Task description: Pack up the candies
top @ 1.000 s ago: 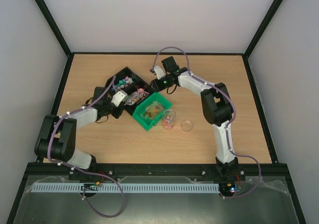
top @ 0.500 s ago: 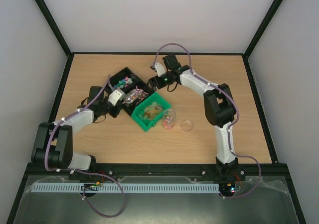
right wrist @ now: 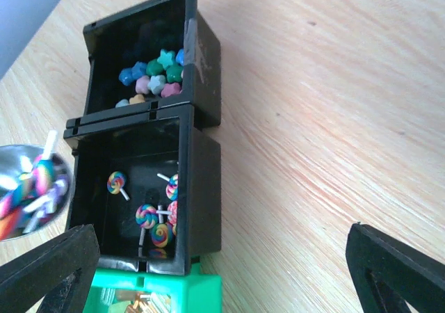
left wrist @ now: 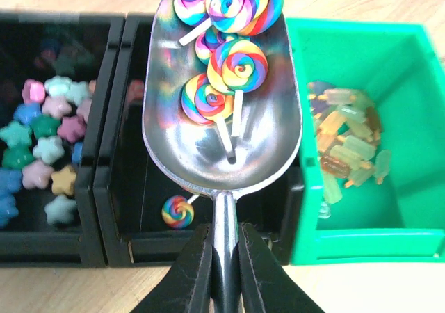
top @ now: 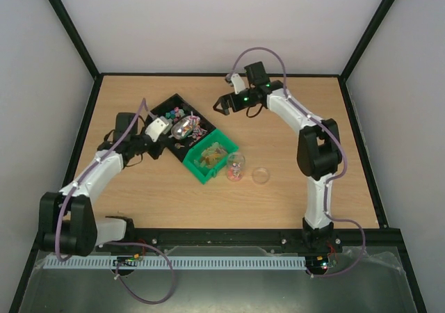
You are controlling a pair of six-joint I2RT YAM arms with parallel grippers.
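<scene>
1. The wooden table [top: 208,202] is pictured from above, with both arms stretched over its far half.
2. A diagonal row of three bins is set at 10 o'clock of the table's middle. The green bin [top: 201,172] lies nearest the arms, with the middle black bin [left wrist: 119,118] and the end black bin [right wrist: 203,55] at its 11 o'clock, all pressed side by side.
3. The right gripper [top: 224,106] is held at 12 o'clock of the table's middle. Its jaws are spread wide, nothing is gripped, and the bins lie at its 8 o'clock.
4. The left gripper [left wrist: 224,229] is clamped tight on the handle of the metal scoop [left wrist: 222,153].
5. The scoop is held over the middle black bin, its bowl pointing to 12 o'clock in the left wrist view.
6. A clear jar [top: 236,167] is stood upright just beside the green bin, at its 3 o'clock. Something pink is seen at its bottom, too small to make out.
7. A clear round lid [top: 261,175] is laid flat at the jar's 3 o'clock, apart from it.
8. Swirl lollipop candies [left wrist: 229,62] are heaped in the scoop, and a few more are left in the middle black bin.
9. Star candies [left wrist: 42,139] are gathered in the end black bin.
10. Ice-pop candies [left wrist: 348,146] are piled in the green bin.
</scene>
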